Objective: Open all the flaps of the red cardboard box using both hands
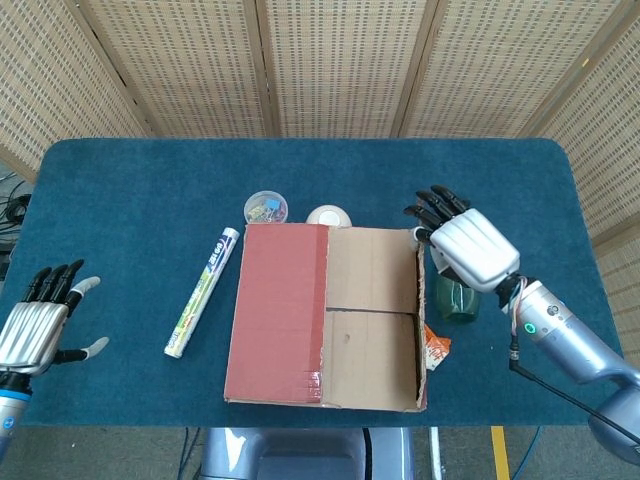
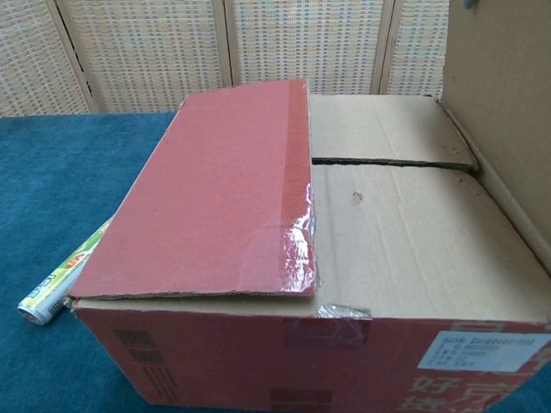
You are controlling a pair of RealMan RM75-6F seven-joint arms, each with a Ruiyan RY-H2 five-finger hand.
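One white label [image 2: 485, 351], print too small, red box [image 2: 215, 198]

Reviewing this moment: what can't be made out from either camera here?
- Box contents: both views, hidden by the two inner flaps.
- Green bottle: head view, mostly covered by the right hand.
- Right hand's contact with the raised flap: chest view cuts it off at the top edge.
- Small tub contents: head view, too small.

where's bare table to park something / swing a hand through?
Free: the table far strip behind the red cardboard box, and between roll and left hand. Crowded: box's right side by right hand, green bottle.
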